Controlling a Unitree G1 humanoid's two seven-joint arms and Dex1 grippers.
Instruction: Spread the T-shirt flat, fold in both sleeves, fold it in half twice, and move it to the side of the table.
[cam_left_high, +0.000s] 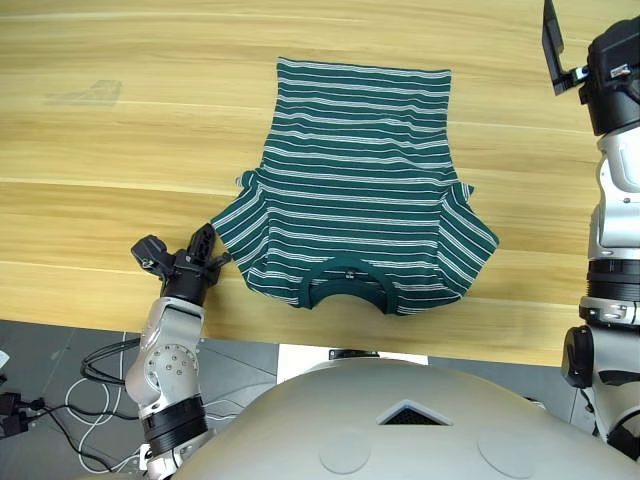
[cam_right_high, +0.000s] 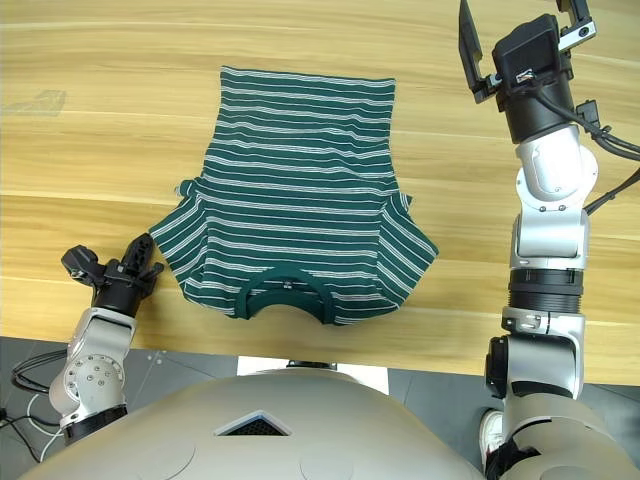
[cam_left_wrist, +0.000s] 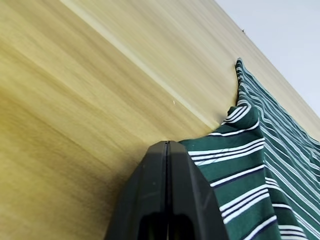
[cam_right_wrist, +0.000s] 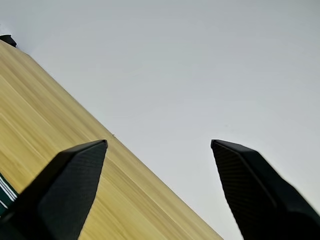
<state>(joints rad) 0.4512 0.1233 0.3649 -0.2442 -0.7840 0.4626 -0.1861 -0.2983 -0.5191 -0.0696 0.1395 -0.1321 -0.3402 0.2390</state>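
Green-striped cloth, the T-shirt (cam_left_high: 355, 200) lies flat mid-frame on the table (cam_left_high: 120, 150), so we judge our left gripper (cam_left_high: 205, 245), jaws pressed together at lower left beside the sleeve (cam_left_high: 235, 220), is placed for folding it in, while our right gripper (cam_right_high: 518, 20) hangs spread wide, upper right.

T-shirt (cam_left_high: 355, 200) on table (cam_left_high: 120, 150), left claw (cam_left_high: 207, 238) alongside

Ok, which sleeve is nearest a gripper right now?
The sleeve on the robot's left: the left gripper sits at its tip. The right sleeve has no gripper near it.
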